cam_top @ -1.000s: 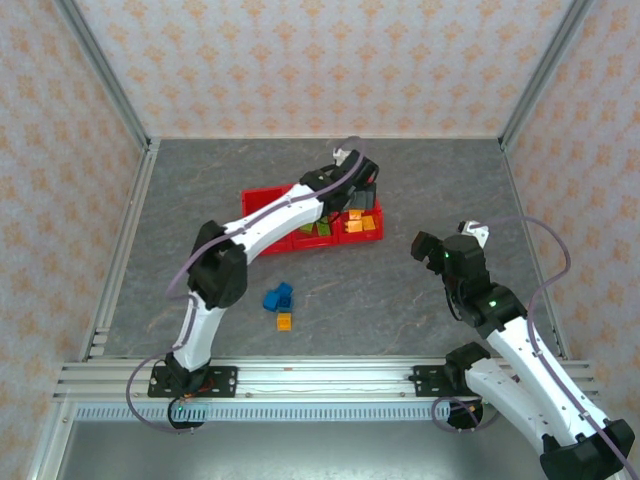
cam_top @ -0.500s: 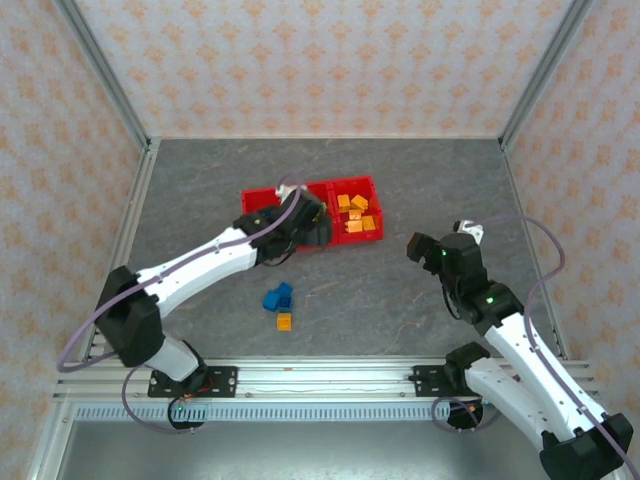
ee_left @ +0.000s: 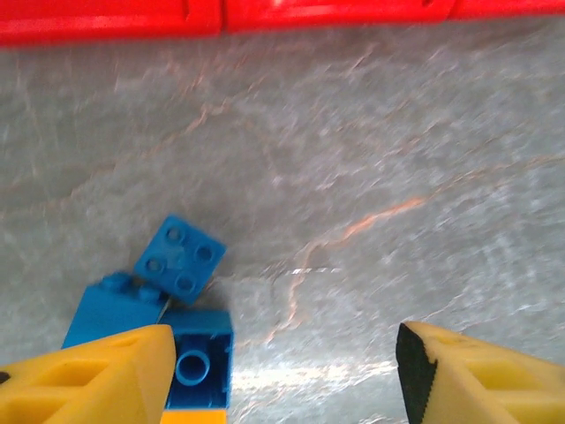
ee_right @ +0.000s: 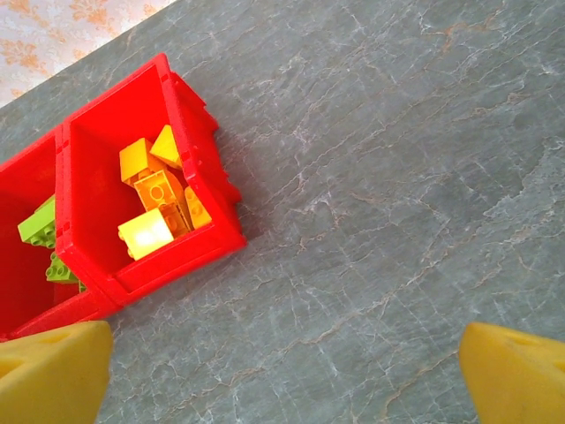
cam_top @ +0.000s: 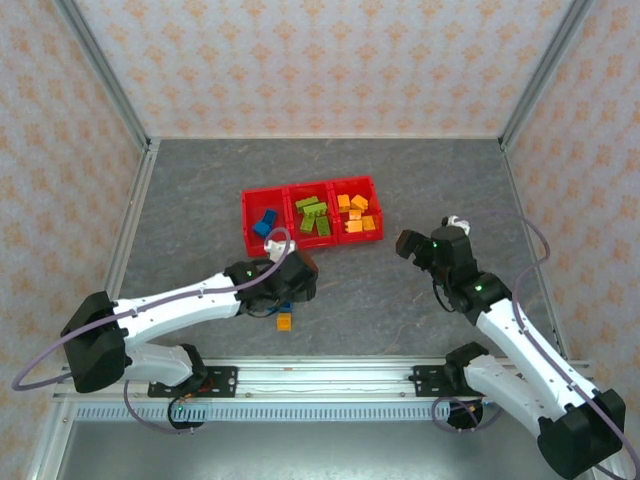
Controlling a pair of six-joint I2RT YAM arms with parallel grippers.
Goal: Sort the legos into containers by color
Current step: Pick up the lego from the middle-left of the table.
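The red tray [cam_top: 247,212] lies mid-table with three compartments: blue legos [cam_top: 265,224] on the left, lime green legos [cam_top: 313,215] in the middle, orange-yellow legos [cam_top: 355,214] on the right. Three loose blue legos [ee_left: 179,256] lie on the table by the left finger of my left gripper [ee_left: 282,380], which hangs open just above them with nothing held. A loose orange lego [cam_top: 284,321] sits just nearer than them. My right gripper [cam_top: 405,243] is open and empty over bare table, right of the tray's orange compartment [ee_right: 159,199].
The grey stone-patterned table [cam_top: 400,180] is fenced by a metal frame and patterned walls. Bare floor stretches between the tray and the arm bases and on the right side. The tray's near wall [ee_left: 265,13] lies beyond the loose bricks.
My left arm has pulled back from over the tray toward the near side and now hangs over the loose blue bricks. My right gripper has shifted slightly left.
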